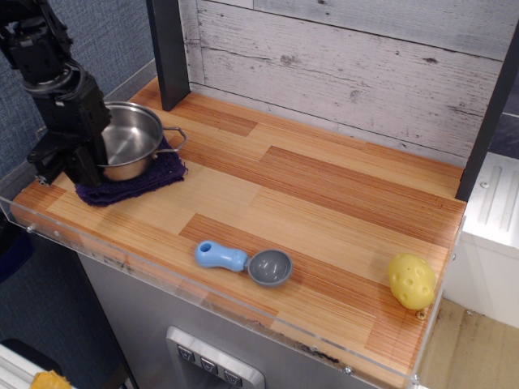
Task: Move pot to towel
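Pot seated on towel at far-left corner of counter, slightly tilted toward the arm. Gripper at pot's left rim; jaws apparently clamped on that rim, exact opening not discernible. Advisable: level pot fully onto towel, release gently, withdraw straight upward without dragging cloth.

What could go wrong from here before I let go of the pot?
The shiny round steel pot looks tilted on the bunched dark purple knitted towel, so it may rock or slide on release. The gripper sits tight against the pot's left side; pulling away could drag pot and towel toward the near table edge.
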`<act>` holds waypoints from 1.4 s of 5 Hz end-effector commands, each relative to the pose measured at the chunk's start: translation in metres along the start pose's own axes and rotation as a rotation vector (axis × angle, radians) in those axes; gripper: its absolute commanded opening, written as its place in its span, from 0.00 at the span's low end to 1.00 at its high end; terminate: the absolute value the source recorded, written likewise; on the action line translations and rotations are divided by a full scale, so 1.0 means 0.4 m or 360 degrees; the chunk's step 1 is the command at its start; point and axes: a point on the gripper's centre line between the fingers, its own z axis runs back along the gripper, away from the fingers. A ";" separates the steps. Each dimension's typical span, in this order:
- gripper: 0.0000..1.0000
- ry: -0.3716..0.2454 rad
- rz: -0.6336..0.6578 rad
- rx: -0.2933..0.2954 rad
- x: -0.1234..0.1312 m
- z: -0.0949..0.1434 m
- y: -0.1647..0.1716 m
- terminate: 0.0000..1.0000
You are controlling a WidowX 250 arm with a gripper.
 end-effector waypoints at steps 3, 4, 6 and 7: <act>1.00 0.0054 -0.0037 0.0113 0.008 0.074 -0.011 0.00; 1.00 0.0043 -0.0036 0.0162 0.022 0.123 -0.001 0.00; 1.00 0.0035 -0.0072 0.0285 0.077 0.215 0.029 0.00; 1.00 0.0034 -0.0127 0.0356 0.104 0.266 0.032 0.00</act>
